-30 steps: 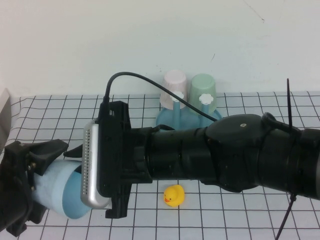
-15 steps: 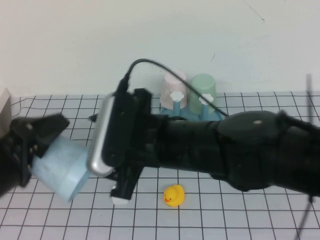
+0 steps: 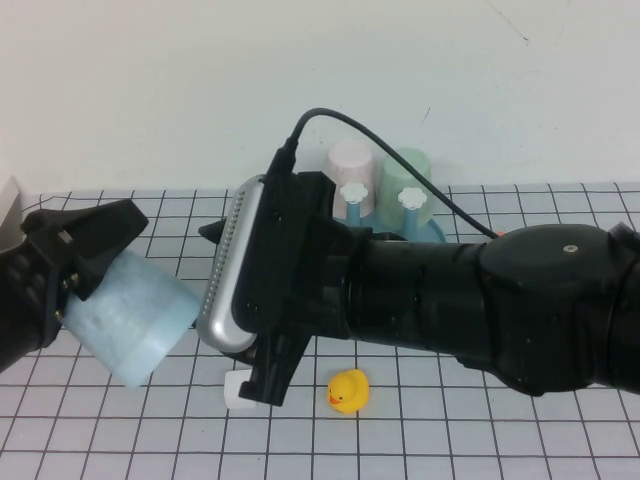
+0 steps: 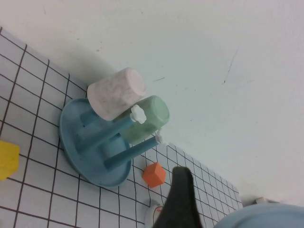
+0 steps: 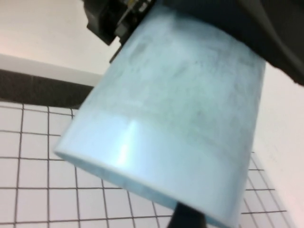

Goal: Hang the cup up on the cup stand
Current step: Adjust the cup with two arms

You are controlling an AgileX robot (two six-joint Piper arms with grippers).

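The light blue cup [image 3: 130, 318] hangs tilted above the table at the left, mouth toward the front right. My left gripper [image 3: 100, 275] is shut on it, one black finger lying over its upper side. My right gripper [image 3: 225, 315] stands open just right of the cup, not touching it. In the right wrist view the cup [image 5: 175, 118] fills the picture, with one dark finger [image 5: 187, 219] below its rim. The cup stand [image 4: 95, 152] sits at the back; in the high view two of its white-knobbed pegs [image 3: 353, 192] show above my right arm.
A pale pink cup [image 4: 116, 92] and a mint green cup [image 4: 149, 114] hang upside down on the stand's rear pegs. A yellow duck [image 3: 348, 390] sits near the front, an orange block [image 4: 154, 174] beside the stand. My right arm [image 3: 470, 305] spans the table's middle.
My left gripper has lifted the cup and tipped it. My right gripper has let go of it, opened, and drawn back to the right and toward the stand.
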